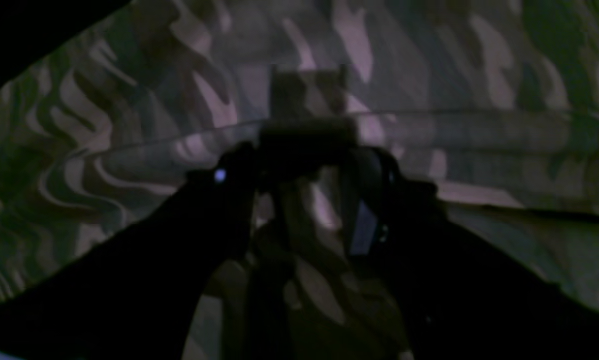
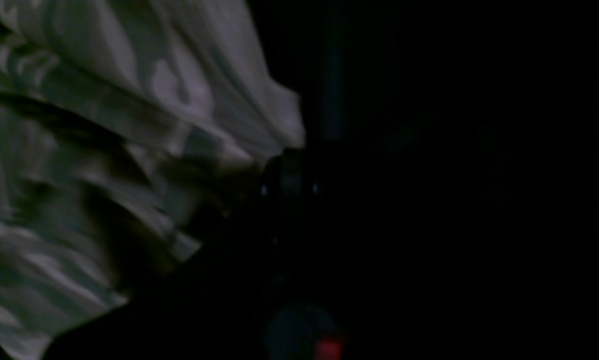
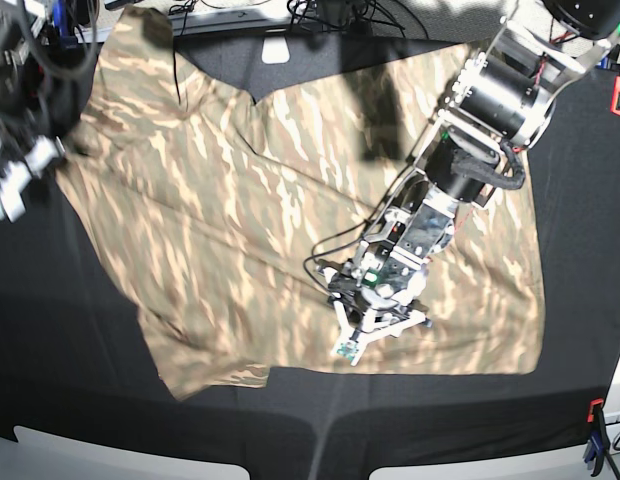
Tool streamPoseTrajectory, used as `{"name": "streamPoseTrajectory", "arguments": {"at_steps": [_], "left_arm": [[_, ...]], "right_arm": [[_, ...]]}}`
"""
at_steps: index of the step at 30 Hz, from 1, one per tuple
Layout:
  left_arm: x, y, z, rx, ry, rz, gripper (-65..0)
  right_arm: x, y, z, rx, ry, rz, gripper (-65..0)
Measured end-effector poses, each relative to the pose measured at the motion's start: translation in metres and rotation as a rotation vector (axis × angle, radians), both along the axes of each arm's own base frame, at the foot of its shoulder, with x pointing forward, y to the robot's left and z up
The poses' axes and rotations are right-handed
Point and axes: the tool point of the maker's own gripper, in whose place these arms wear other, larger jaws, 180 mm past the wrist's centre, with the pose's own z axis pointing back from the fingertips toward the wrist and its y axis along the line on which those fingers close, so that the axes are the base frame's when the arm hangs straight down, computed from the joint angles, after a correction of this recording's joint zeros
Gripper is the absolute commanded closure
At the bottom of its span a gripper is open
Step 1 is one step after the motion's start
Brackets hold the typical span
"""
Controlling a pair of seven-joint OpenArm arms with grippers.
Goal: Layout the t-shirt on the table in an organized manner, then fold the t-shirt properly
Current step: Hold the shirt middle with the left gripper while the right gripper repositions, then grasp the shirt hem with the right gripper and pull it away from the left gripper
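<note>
The t-shirt (image 3: 260, 210) lies spread over the middle of the table (image 3: 80, 400), its long axis slanting from the upper left to the lower right — black cloth stays bare along the near edge and at both sides. The left gripper (image 3: 375, 322) rests on the shirt near its lower hem, fingers spread with a ridge of cloth between them. The right gripper (image 3: 20, 165), at the table's left edge, is pressed together on a bunch of the shirt's edge.
</note>
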Motion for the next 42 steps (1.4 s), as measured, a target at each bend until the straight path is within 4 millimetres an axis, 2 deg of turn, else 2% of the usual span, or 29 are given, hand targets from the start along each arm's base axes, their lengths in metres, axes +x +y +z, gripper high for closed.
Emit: {"name": "streamPoseTrajectory", "arguments": {"at_steps": [3, 6, 8, 16, 20, 24, 27, 30, 32, 35, 38, 42], "left_arm": [[0.001, 0.005, 0.000, 0.005, -0.002, 0.004, -25.6], [0.001, 0.004, -0.001, 0.008, -0.001, 0.005, -25.6], [0.001, 0.004, 0.000, 0.008, -0.003, 0.005, -25.6], [0.001, 0.005, 0.000, 0.006, -0.007, 0.004, -25.6], [0.002, 0.005, 0.000, 0.005, -0.008, 0.005, -25.6], [0.002, 0.004, 0.000, 0.004, -0.009, 0.004, -25.6], [0.002, 0.005, 0.000, 0.005, -0.009, 0.004, -25.6], [0.002, 0.005, 0.000, 0.005, -0.009, 0.004, -25.6], [0.002, 0.004, 0.000, 0.005, -0.009, 0.004, -25.6], [0.002, 0.005, 0.000, 0.005, -0.009, 0.004, -25.6], [0.002, 0.005, 0.000, 0.006, -0.008, 0.005, -25.6], [0.002, 0.005, 0.000, 0.005, -0.008, 0.004, -25.6]], "right_arm": [[-0.054, -0.039, 0.012, -0.122, 0.143, -0.049, 0.0], [-0.081, -0.051, 0.019, -0.154, 0.185, -0.078, 0.0], [-0.089, -0.054, 0.023, -0.156, 0.193, -0.096, 0.0], [-0.001, -0.026, 0.072, 0.014, -0.221, -0.086, 0.0], [0.036, -0.019, 0.092, 0.048, -0.345, -0.075, -9.3], [0.075, -0.015, 0.116, 0.063, -0.460, -0.064, -10.1], [0.105, 0.002, 0.124, 0.083, -0.500, -0.004, -14.4], [0.138, 0.032, 0.126, 0.111, -0.520, 0.097, -23.7], [0.160, 0.054, 0.126, 0.116, -0.555, 0.169, -27.6], [0.184, 0.082, 0.116, 0.057, -0.545, 0.289, -27.8], [0.197, 0.113, 0.095, 0.012, -0.466, 0.402, -27.8], [0.224, 0.138, 0.074, -0.026, -0.455, 0.372, -27.8]]}}
